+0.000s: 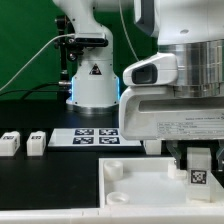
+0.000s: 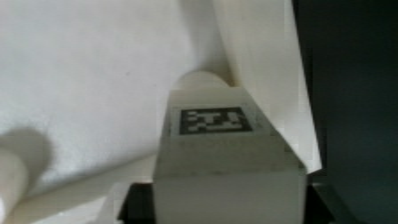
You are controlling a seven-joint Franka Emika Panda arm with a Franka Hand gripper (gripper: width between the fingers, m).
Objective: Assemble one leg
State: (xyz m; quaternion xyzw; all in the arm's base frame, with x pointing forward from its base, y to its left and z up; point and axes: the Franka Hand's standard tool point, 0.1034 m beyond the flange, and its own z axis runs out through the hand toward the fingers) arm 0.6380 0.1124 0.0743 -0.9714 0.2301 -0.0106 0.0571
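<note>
Leg (image 1: 199,170), a small white block with a black-and-white tag on its face, is standing upright between the fingers of the tool (image 1: 200,172) at the exterior view's right, directly over the large white slab (image 1: 140,185) that is lying on the dark worktop (image 1: 40,170). In the wrist view the same leg (image 2: 217,140) is filling the middle of the picture, tag facing the camera, with dark finger pads (image 2: 143,200) sitting against its lower sides; the tool is looking clamped on the leg, though whether the grip is already firm is hard to judge from these views. Behind it the slab is showing as a pale surface with a raised edge. Whether the leg's lower end is already sitting in one of the slab's round corner sockets (image 1: 113,171) or is only hanging above the slab is hard to judge from this angle, though that end is in view at the slab's surface. Two more white blocks (image 1: 22,143) are lying side by side at the exterior view's left, well apart from the slab, and the marker board (image 1: 95,136) is lying flat near the arm's base (image 1: 93,85). As a judgement, the task is sitting at its middle: the leg is in hand and over the slab, while fastening it in a socket is looking like what is left.
</note>
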